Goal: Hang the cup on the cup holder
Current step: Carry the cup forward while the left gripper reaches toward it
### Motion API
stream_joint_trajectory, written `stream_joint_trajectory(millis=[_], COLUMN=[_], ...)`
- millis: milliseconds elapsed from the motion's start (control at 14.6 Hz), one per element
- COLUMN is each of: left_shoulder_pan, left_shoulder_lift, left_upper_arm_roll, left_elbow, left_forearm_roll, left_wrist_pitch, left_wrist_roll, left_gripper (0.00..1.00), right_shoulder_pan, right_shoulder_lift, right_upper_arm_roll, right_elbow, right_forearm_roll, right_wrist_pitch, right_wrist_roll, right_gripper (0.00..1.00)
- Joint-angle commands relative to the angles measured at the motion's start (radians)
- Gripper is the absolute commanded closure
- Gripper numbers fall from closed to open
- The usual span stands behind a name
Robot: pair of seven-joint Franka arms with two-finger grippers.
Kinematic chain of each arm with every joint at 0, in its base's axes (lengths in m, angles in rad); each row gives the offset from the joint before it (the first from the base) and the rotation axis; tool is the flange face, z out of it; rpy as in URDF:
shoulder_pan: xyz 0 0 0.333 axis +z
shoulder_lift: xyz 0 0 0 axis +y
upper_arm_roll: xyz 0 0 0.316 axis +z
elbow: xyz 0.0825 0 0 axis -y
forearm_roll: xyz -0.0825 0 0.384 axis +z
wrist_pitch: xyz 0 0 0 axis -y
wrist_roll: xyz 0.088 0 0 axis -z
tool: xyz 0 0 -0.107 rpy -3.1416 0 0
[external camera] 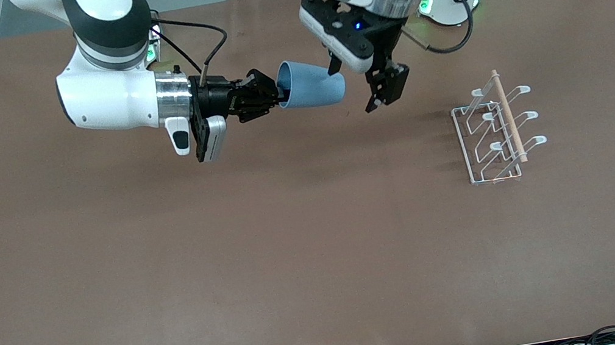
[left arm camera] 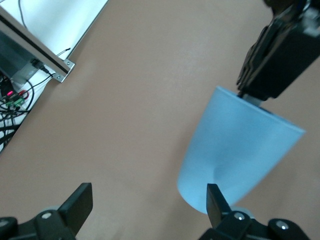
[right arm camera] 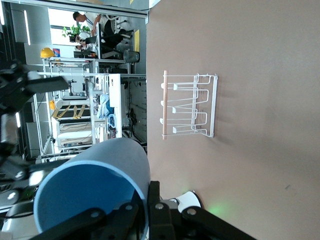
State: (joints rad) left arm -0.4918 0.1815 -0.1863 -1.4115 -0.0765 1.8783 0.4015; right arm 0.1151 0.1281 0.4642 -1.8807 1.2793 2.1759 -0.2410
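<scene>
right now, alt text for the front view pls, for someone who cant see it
The right gripper holds a light-blue cup sideways by its rim above the brown table; the open left gripper hovers at the cup's base. A white wire cup holder stands empty toward the left arm's end.

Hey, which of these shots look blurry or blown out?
Left wrist view: the cup is soft, pale and washed out. Right wrist view: the room past the table's edge is overbright, the cup holder crisp. Front view: evenly lit, soft shadows under the arms.

The left tool [external camera: 355, 83] is near the cup [external camera: 312, 91] base.
</scene>
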Motion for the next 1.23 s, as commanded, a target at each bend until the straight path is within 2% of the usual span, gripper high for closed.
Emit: stream_joint_trajectory(millis=[0, 274, 479, 1163], left_shoulder_pan=[-0.008, -0.005, 0.005, 0.002], left_shoulder_lift=[0.021, 0.003, -0.010, 0.061], left_upper_arm_roll=[-0.002, -0.019, -0.021, -0.018], left_elbow=[0.026, 0.028, 0.029, 0.026], left_forearm_roll=[-0.026, -0.113, -0.164, -0.209], left_wrist_pitch=[-0.010, -0.093, -0.157, -0.079], left_wrist_roll=[0.023, 0.026, 0.098, 0.298], left_gripper=[0.00, 0.00, 0.00, 0.00], right_shoulder_pan=[-0.014, -0.012, -0.009, -0.006], right_shoulder_lift=[-0.010, -0.010, -0.010, -0.010], right_upper_arm_roll=[0.011, 0.011, 0.011, 0.010], right_elbow=[-0.014, -0.014, -0.014, -0.017], right_forearm_roll=[0.035, 0.038, 0.038, 0.037], right_wrist_pitch=[-0.016, -0.014, -0.014, -0.013], right_wrist_roll=[-0.021, -0.018, -0.015, -0.024], right_gripper=[0.98, 0.97, 0.97, 0.95])
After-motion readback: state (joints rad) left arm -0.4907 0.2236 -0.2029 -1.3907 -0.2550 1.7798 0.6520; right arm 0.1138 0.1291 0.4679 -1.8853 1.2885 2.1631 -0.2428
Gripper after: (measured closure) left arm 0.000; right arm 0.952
